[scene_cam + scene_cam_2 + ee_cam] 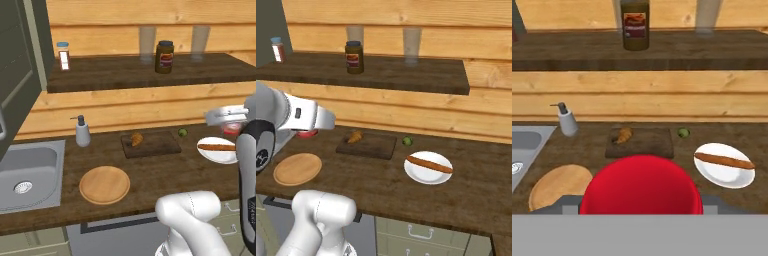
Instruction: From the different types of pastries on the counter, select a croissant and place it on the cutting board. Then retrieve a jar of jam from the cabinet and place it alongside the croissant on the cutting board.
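The gripper (231, 122) is closed on the jam jar (641, 185), whose red top shows between the fingers, held up in the air above the counter (165, 172). Beyond it, the croissant (136, 139) lies at the left end of the cutting board (157, 144). The long stick pastry (429, 164) rests on a white plate (421, 175) toward the counter's right end.

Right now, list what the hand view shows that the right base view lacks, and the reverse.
Hand view: white soap dispenser. Right base view: pale drawer front with handles. Shared: dark brown rectangular cutting board carrying the golden-brown croissant, white plate with long reddish-brown stick pastry, red-topped jam jar in the tool.
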